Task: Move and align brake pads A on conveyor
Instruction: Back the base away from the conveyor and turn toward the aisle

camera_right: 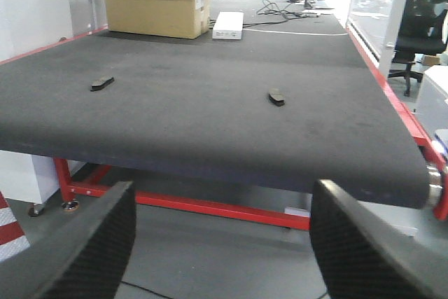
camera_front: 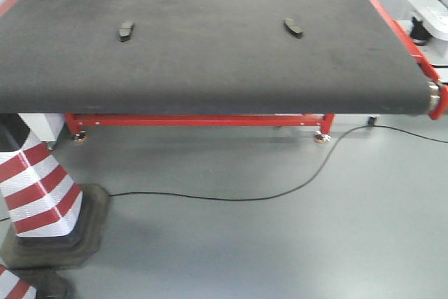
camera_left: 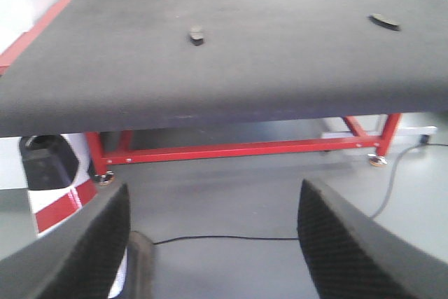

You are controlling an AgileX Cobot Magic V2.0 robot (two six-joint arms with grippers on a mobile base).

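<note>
While the left gripper [camera_left: 213,243] and right gripper [camera_right: 222,243] hang with fingers spread wide, gripping nothing (both short of the belt edge), two pads lie on the conveyor [camera_front: 210,75]. Left brake pad [camera_front: 126,30] and right brake pad [camera_front: 293,27] lie flat, well apart.

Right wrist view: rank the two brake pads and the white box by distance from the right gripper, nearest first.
1. Right brake pad, centre-right, closest to the right gripper.
2. Left brake pad, far left side.
3. White box, far end of the conveyor.
</note>
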